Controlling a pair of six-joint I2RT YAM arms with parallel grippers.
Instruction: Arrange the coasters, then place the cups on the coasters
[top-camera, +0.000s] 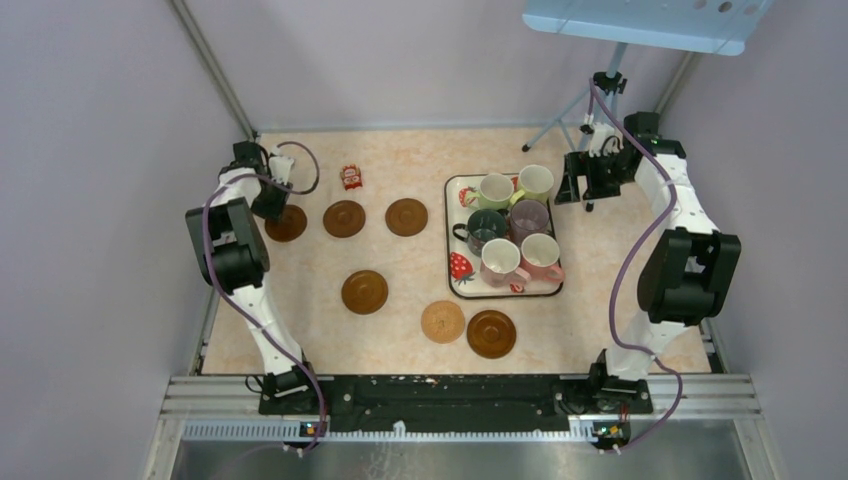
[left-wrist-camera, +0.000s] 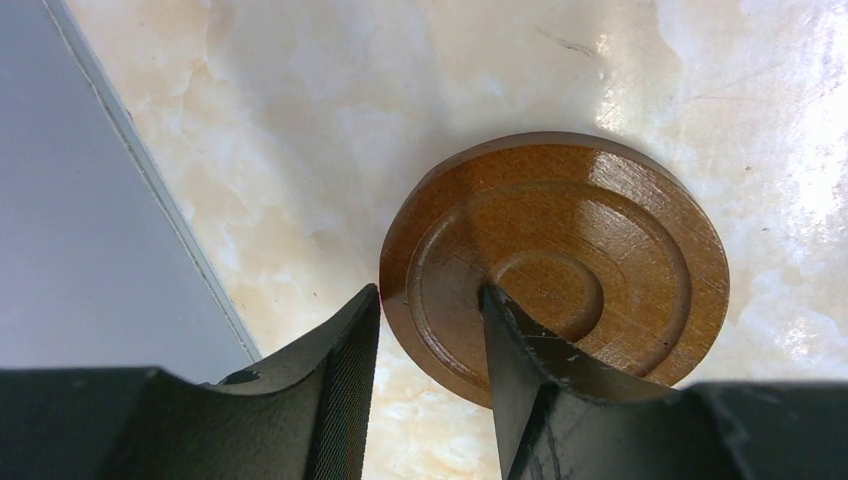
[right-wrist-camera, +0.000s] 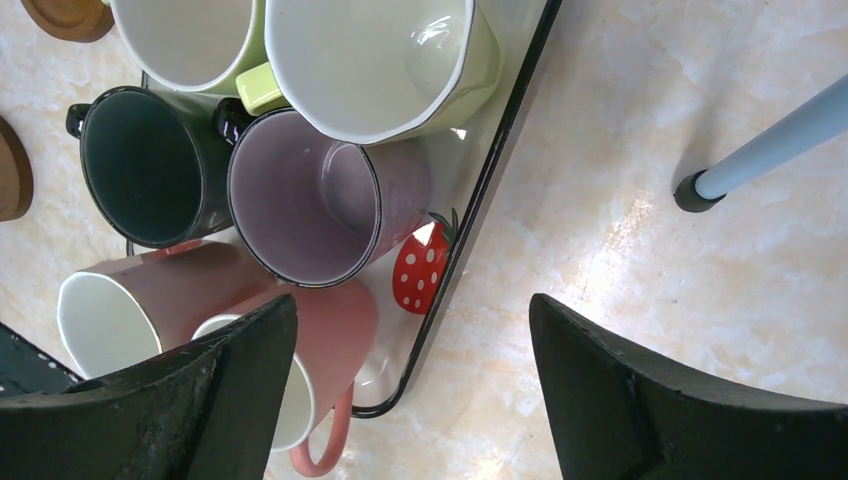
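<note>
Top external view: find left hand (top-camera: 273, 203) at far left, open at rim of dark brown coaster (top-camera: 290, 226) lying flat on table (top-camera: 400, 160). Note two more brown coasters (top-camera: 344, 218) alongside in a row; nearer, two brown ones plus tan coaster (top-camera: 442, 321). Find six cups (top-camera: 522, 220) crowded on strawberry tray (top-camera: 461, 267). See right hand (top-camera: 588, 185) just right of tray, released, holding nothing.

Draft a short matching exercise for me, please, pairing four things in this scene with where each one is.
Things:
1. tan coaster
2. red packet
3. purple mug
4. right gripper

Places:
A. standing on the tray
B. open, over the tray's edge
C. beyond the far row of coasters
D. near the arms' bases, beside a dark brown coaster

Pairs: 1-D, 2-C, 3-A, 4-B
</note>
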